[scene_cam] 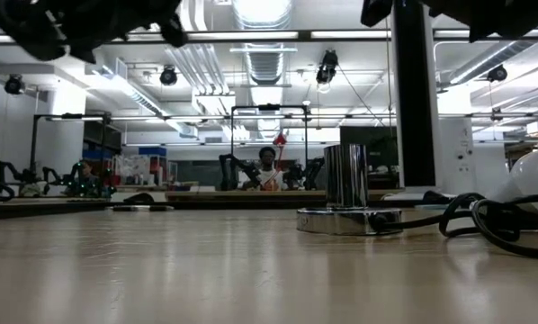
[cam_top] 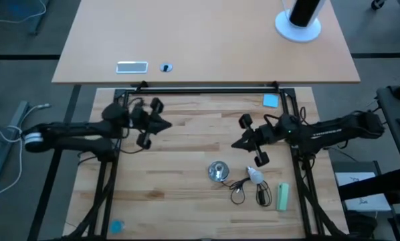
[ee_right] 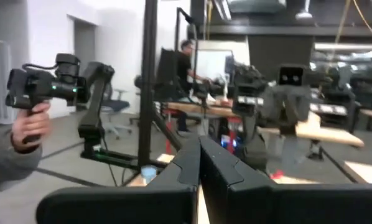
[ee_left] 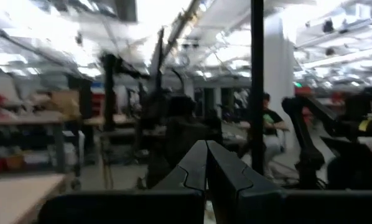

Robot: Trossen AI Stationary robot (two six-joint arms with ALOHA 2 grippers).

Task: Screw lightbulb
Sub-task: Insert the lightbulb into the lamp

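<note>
The lightbulb (cam_top: 255, 175) is seen lying on its side on the desk (cam_top: 180, 181), just beside the round silver socket (cam_top: 218, 171) and amid the black cord (cam_top: 239, 191). The left pincer (cam_top: 165, 124) and the right pincer (cam_top: 237, 143) are both held closed and empty above the desk, well apart. A pale green block (cam_top: 282, 197) is shown nearby.

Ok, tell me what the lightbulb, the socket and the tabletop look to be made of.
Lightbulb: matt white, frosted glass or plastic; the look leaves that open.
Socket: polished metal, seemingly; the low view shows a mirror-bright disc base and upright cylinder with reflections.
Cord: black with a dull sheen, likely rubber or plastic sheathing.
Tabletop: pale wood with visible plank seams and grain, smooth finish.
</note>
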